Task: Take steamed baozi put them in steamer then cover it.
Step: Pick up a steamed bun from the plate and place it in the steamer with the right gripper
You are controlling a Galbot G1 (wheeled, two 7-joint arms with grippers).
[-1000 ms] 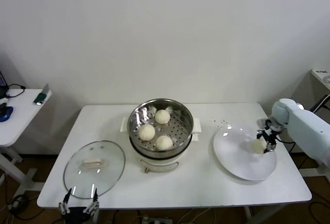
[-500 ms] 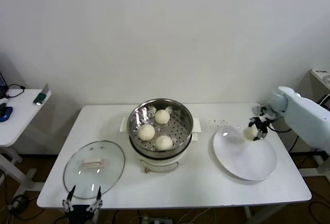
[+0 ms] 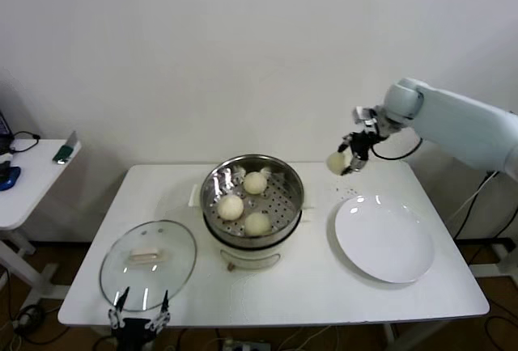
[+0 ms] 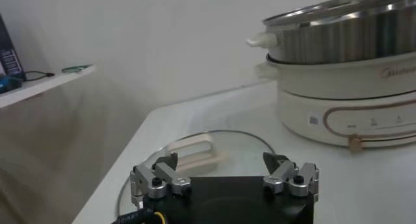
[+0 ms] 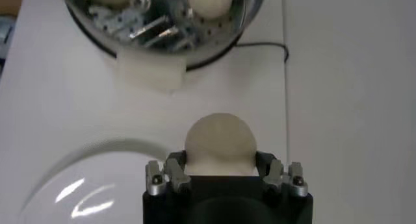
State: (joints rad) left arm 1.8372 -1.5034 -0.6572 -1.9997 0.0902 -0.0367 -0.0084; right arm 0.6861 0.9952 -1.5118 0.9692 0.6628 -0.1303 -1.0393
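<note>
Baozi [image 3: 335,161], dome outward, gripped aloft by right end effector [image 3: 348,161].

A: Baozi status?
B: Three cream-white buns [image 3: 243,198] sit on the perforated tray in the steamer [image 3: 252,201]. The fourth baozi [image 3: 336,161] is clamped in my right pincer [image 3: 346,157], in the air to the right of the steamer.
A: Cover?
B: The glass cover [image 3: 148,264] lies flat on the counter [image 3: 275,296], handle up, just beside the steamer, off the pot.
</note>
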